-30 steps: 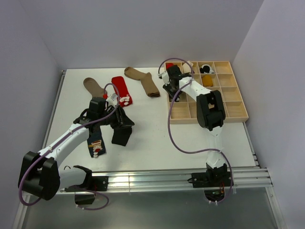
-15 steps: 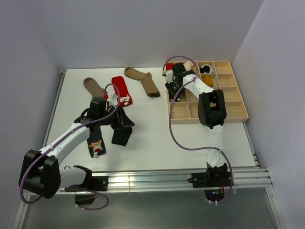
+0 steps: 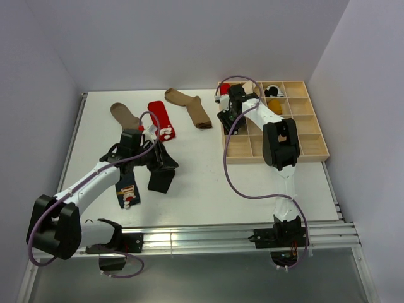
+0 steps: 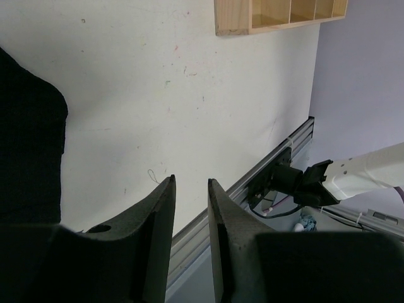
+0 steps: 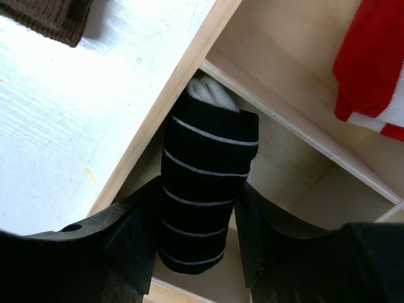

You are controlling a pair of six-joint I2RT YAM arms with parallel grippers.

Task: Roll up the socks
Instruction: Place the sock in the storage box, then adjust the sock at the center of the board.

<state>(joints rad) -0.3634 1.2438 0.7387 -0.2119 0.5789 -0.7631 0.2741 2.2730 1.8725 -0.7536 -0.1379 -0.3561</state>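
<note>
My right gripper (image 3: pixel 232 115) (image 5: pixel 199 189) is opening around a rolled black sock with thin white stripes (image 5: pixel 205 189), which lies in a near-left compartment of the wooden tray (image 3: pixel 278 158) (image 5: pixel 170 95). The roll's white end points up toward the tray wall. My left gripper (image 3: pixel 159 163) (image 4: pixel 190 180) has its jaws a narrow gap apart with nothing between them, well above the table. A plain black sock (image 3: pixel 161 180) (image 4: pixel 25 126) lies flat just beside it. A navy sock (image 3: pixel 127 189) lies left of the black one.
Two tan socks (image 3: pixel 123 113) (image 3: pixel 189 106) and a red sock (image 3: pixel 161 120) lie at the back of the table. The tray holds a red-and-white roll (image 5: pixel 372 63), a yellow roll (image 3: pixel 274 106) and a black-and-white roll (image 3: pixel 273 90). The tray corner shows in the left wrist view (image 4: pixel 278 16).
My right gripper has shifted slightly right and toward the tray's near-left compartments with the striped roll. The left arm has barely moved.
</note>
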